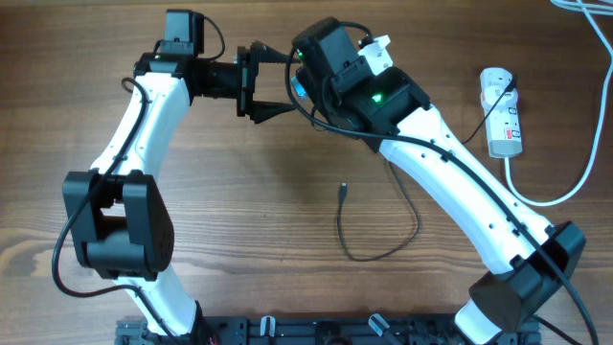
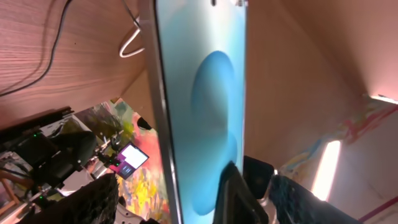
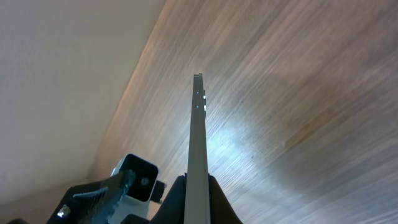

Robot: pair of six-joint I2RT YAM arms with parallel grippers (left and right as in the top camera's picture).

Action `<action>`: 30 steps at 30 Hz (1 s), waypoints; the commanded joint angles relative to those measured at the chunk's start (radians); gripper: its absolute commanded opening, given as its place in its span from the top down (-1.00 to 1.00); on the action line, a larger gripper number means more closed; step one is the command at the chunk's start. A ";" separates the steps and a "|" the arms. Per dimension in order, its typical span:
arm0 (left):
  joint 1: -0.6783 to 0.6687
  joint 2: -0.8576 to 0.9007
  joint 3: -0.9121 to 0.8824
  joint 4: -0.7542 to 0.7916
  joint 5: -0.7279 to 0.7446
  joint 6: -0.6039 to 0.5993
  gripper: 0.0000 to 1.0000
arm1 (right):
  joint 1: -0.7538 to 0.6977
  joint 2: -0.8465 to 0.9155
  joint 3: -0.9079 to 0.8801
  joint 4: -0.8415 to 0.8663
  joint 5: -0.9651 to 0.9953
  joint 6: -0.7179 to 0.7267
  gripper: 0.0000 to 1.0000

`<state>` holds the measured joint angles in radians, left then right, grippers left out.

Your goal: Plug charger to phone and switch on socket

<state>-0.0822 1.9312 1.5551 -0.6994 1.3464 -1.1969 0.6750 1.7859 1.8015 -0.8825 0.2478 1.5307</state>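
Note:
The phone [image 1: 300, 88] shows overhead only as a cyan sliver, held off the table at the back centre. My right gripper [image 3: 198, 185] is shut on its edge. The phone [image 3: 198, 124] stands edge-on in the right wrist view. Its cyan screen [image 2: 205, 93] spans the middle of the left wrist view. My left gripper [image 1: 276, 84] is open, with a finger on each side of the phone [image 2: 199, 208], not clamping it. The charger cable [image 1: 378, 247] lies looped on the table, its plug tip [image 1: 342, 190] free. The socket [image 1: 503, 115] lies at the right.
A white lead [image 1: 565, 187] runs from the socket along the right edge of the wooden table [image 1: 239, 211]. My right arm [image 1: 460, 192] crosses above the cable loop. A black rail [image 1: 287, 331] lines the front edge.

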 commanded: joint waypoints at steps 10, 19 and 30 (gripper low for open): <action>-0.001 -0.032 0.018 0.013 -0.009 -0.098 -0.32 | 0.000 0.001 0.016 0.018 -0.066 0.313 0.89; -0.001 -0.032 0.018 0.016 -0.039 -0.111 -0.12 | 0.001 0.001 0.016 0.030 -0.066 0.387 0.89; -0.001 -0.032 0.018 0.016 -0.040 -0.144 0.15 | 0.001 0.001 0.016 0.031 -0.089 0.418 0.89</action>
<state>-0.0822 1.9312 1.5555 -0.6868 1.3060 -1.3289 0.6750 1.7859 1.8015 -0.8654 0.1825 1.9194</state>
